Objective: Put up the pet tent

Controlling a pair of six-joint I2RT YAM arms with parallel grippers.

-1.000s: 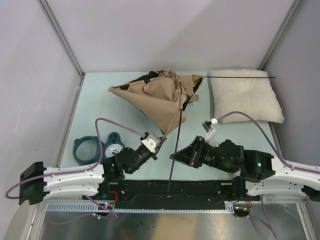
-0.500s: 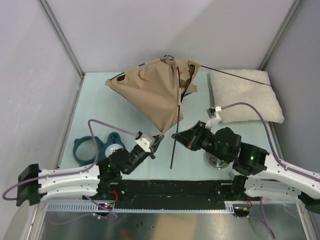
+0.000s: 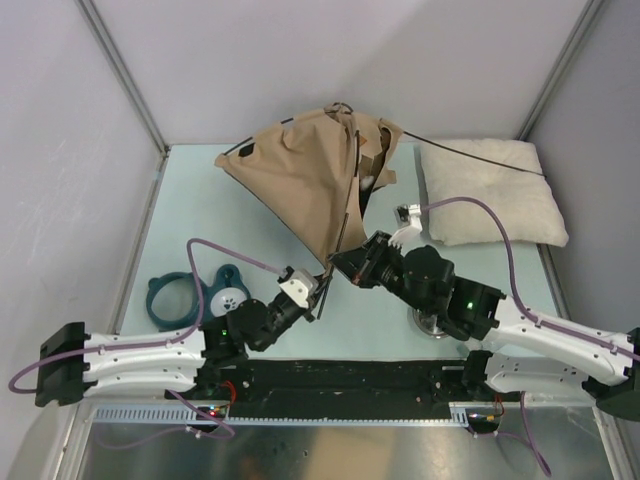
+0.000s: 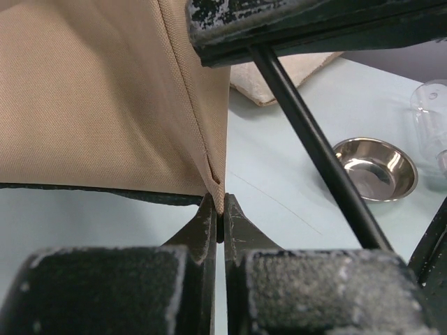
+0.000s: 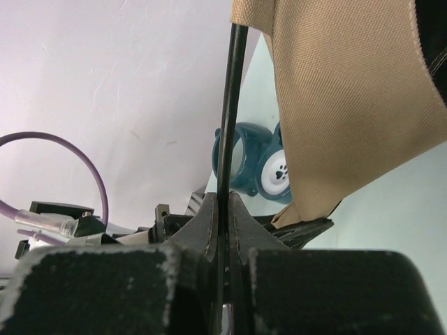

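The pet tent [image 3: 300, 180] is a tan fabric cone with black edging, half raised at the back middle of the table. My left gripper [image 3: 320, 284] is shut on the tent's near bottom corner; the left wrist view [image 4: 220, 209] shows the fabric tip pinched between the jaws. My right gripper [image 3: 343, 262] is right beside it and shut on a thin black pole [image 3: 352, 190] that runs up the tent's front to its peak. The pole passes between the jaws in the right wrist view [image 5: 223, 206]. A second pole [image 3: 470, 152] sticks out from the peak over the pillow.
A cream pillow [image 3: 490, 195] lies at the back right. A steel bowl [image 3: 432, 322] sits under the right arm and also shows in the left wrist view [image 4: 375, 167]. A teal double feeder [image 3: 195, 295] stands at the near left. Grey walls enclose the table.
My right gripper has moved left and forward with the pole until it sits next to the left gripper. The tent has risen and spread out. The left gripper keeps hold of the corner.
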